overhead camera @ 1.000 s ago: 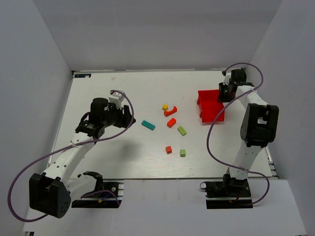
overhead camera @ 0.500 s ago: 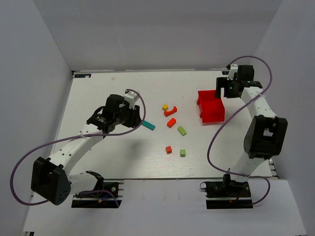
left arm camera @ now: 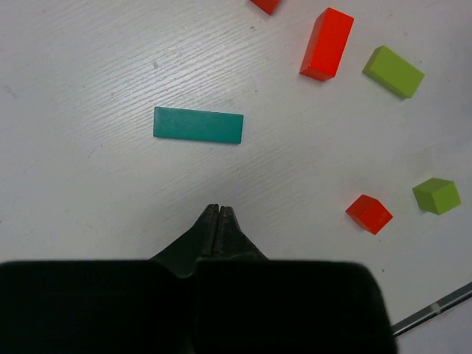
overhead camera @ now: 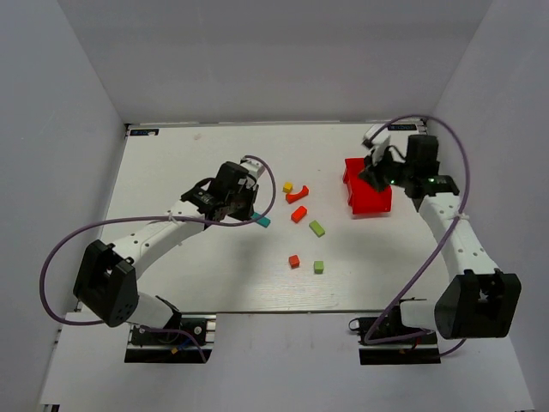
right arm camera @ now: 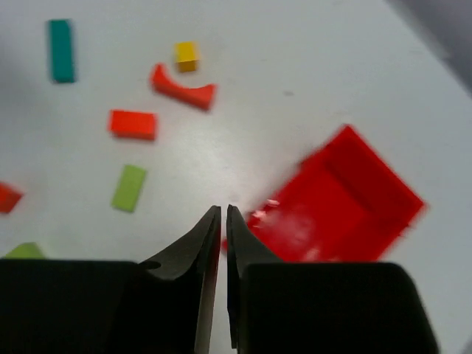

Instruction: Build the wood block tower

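The wood blocks lay scattered singly on the white table (overhead camera: 171,154), each flat and apart from the others. The teal bar (left arm camera: 198,125) rested crosswise just ahead of the left gripper (left arm camera: 220,212), whose jaws were pressed together with nothing between them. Farther ahead and to the right of those jaws sat the orange-red bar (left arm camera: 327,43), with the lime-green bar (left arm camera: 393,71) just to its right. Level with the fingertips and off to their right lay the small red cube (left arm camera: 369,214), and beyond it the lime-green cube (left arm camera: 436,195). In the overhead view the left arm's head covered one end of the teal bar, leaving only the end nearer the other blocks showing.

The right gripper (right arm camera: 223,212) had its jaws closed to a thin slit and gripped nothing. From those jaws, the red arch piece (right arm camera: 184,87) and the yellow cube (right arm camera: 186,55) lay well ahead and slightly left, the cube just beyond the arch. The orange-red and lime-green bars sat ahead and left, nearer the tips, and the teal bar was farthest left. The red bin (right arm camera: 346,203) stood just ahead and to the right of the tips, its image blurred.
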Controlling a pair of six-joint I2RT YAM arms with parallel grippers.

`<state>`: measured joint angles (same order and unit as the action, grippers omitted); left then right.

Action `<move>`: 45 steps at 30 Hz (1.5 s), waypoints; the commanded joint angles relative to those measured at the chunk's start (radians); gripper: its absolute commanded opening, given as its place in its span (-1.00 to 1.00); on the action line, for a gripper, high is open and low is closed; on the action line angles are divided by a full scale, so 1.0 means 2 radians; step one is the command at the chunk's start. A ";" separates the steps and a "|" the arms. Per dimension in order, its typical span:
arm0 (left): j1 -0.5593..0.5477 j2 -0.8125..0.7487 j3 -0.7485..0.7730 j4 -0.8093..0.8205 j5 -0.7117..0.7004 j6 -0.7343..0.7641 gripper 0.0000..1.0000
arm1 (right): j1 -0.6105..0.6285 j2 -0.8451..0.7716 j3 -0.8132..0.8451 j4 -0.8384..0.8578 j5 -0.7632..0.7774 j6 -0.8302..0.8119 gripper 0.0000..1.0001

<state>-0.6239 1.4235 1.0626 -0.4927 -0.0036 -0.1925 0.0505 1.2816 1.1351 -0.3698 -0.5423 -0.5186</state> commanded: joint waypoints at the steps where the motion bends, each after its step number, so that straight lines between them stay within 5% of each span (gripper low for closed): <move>1: -0.007 -0.013 0.021 -0.001 -0.036 0.006 -1.00 | 0.052 -0.017 -0.037 -0.015 -0.073 -0.104 -0.67; 5: -0.012 -0.022 0.012 -0.013 -0.063 0.032 -0.99 | 0.124 0.000 -0.038 -0.015 -0.057 -0.120 -0.02; 7: -0.016 -0.066 0.000 -0.004 -0.069 0.037 -0.39 | 0.162 0.022 -0.023 -0.009 -0.035 -0.113 0.11; 10: -0.016 -0.149 -0.023 0.019 -0.092 0.044 0.23 | 0.211 0.072 0.004 0.000 -0.011 -0.090 0.15; 14: -0.016 -0.250 -0.067 0.042 -0.132 0.056 0.51 | 0.260 0.157 0.054 0.015 0.032 -0.032 0.28; 20: -0.006 -0.334 -0.103 0.065 -0.146 0.051 0.54 | 0.308 0.254 0.152 0.020 0.092 0.078 0.52; 26: -0.006 -0.345 -0.109 0.064 -0.123 0.051 0.54 | 0.347 0.337 0.227 -0.012 0.155 0.129 0.55; 45: -0.006 -0.375 -0.124 0.064 -0.096 0.051 0.54 | 0.388 0.449 0.280 -0.028 0.211 0.138 0.42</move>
<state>-0.6388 0.6788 0.8219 -0.3676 -0.2176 -0.0933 0.8223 2.1635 1.6463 -0.4194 -0.1257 -0.2440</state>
